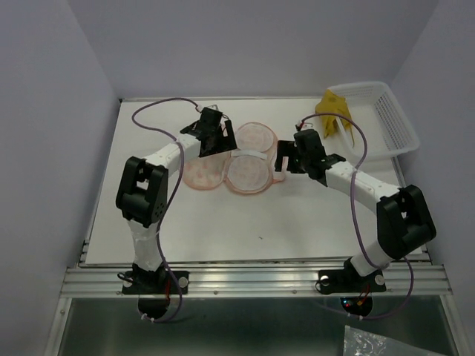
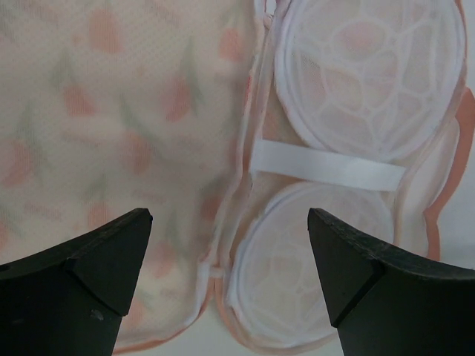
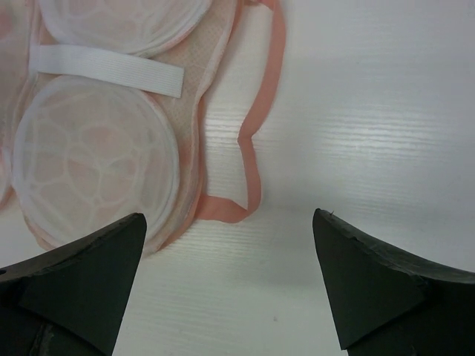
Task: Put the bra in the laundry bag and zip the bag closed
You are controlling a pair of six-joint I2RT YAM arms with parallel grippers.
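Laundry bag (image 1: 249, 174) open flat, long axis near-far, loop (image 3: 226, 211) rightward.

We find the bag (image 1: 249, 175) lying open on the table (image 1: 260, 226), mid-way across, with the bra (image 1: 332, 111) in the basket (image 1: 395, 127) behind and right of it.

laundry bag (image 1: 247, 174): partly hidden by left arm (image 1: 167, 156) | bra (image 1: 332, 111): shape unclear

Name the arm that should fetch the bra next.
Right. The right tool, open, hangs nearer the white basket holding the bra; the left tool, open too, is over the open laundry bag, farther off.
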